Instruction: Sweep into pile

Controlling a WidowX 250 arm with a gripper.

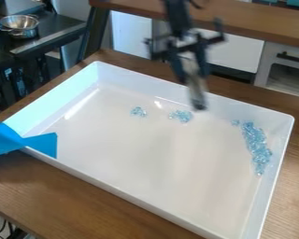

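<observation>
The black gripper (190,73) hangs over the back part of the white tray (145,198), pointing down. Its fingers are shut on a narrow, greyish tool (196,95) with a dark lower end, blurred in outline. Clear light-blue pieces lie on the tray floor in separate groups. One small cluster (138,111) is left of the tool, and another cluster (181,115) lies just below and left of the tool's end in view. A long, larger heap (256,144) runs along the right wall, with a small bit (235,123) at its upper left.
Blue tape (27,142) covers the tray's left corner and extends onto the wooden table (71,196). A metal pot (19,26) stands on a dark surface at the upper left. White cabinets and a wooden counter (264,23) are behind the tray.
</observation>
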